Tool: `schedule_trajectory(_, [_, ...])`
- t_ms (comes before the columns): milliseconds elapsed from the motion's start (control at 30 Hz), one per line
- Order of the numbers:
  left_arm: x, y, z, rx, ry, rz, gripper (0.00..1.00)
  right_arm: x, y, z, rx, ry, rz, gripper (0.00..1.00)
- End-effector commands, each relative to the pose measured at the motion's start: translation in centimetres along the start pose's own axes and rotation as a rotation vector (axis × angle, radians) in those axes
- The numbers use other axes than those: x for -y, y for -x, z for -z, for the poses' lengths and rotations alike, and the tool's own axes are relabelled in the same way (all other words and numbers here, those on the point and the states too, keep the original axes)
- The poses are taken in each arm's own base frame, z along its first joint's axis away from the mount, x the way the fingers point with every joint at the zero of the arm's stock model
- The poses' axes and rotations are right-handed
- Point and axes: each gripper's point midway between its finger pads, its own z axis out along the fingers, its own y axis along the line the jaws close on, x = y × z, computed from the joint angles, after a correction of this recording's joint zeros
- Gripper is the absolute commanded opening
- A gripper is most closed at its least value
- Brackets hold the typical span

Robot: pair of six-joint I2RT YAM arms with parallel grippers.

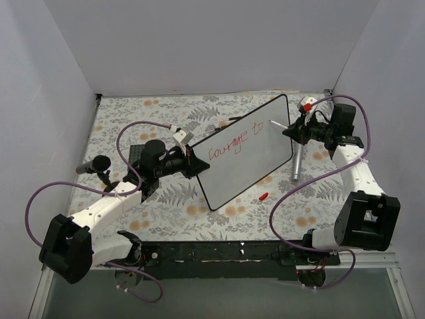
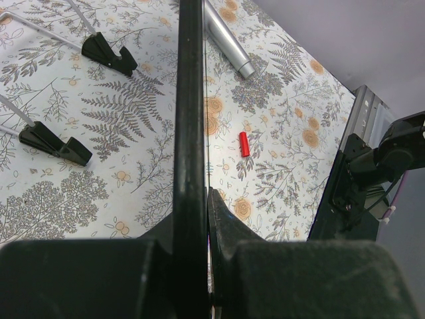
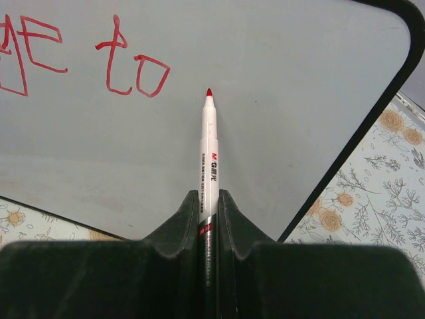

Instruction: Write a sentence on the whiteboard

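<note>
Right gripper (image 3: 209, 199) clamped on marker (image 3: 210, 146) | tip points at whiteboard (image 3: 299, 86), just right of the sentence (image 3: 133, 70) | left gripper (image 2: 194, 219) pinches its rim

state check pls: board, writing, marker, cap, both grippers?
whiteboard: clamped at its rim by the left gripper, partly written.
sentence: reads "Courage to" in red, unfinished.
marker: uncapped, in the right gripper, tip just right of "to"; contact with the board unclear.
marker cap: off, lying on the table.
left gripper: shut on the whiteboard.
right gripper: shut on the marker.
</note>
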Motion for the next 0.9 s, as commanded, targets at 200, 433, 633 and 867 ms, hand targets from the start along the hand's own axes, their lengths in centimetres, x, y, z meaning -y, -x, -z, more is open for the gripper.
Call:
schedule_trajectory(200, [0.3, -0.3, 0.0, -0.011, -0.034, -0.062, 0.00, 0.9, 2.0, -0.6, 0.027, -0.017, 0.058, 0.01])
schedule_trajectory(433, [0.3, -0.4, 0.0, -0.013, -0.033, -0.060, 0.00, 1.8, 2.6, -0.5, 0.041, -0.068, 0.059, 0.01])
schedule_trajectory(633, [0.3, -0.4, 0.0, -0.014, -0.033, -0.059, 0.00, 2.4, 2.1, -0.5, 0.025, -0.097, 0.038, 0.01])
schedule_trajectory(867, [0.3, -0.3, 0.0, -0.012, -0.030, -0.063, 0.00, 2.4, 0.8, -0.4, -0.017, -0.102, 0.033, 0.01])
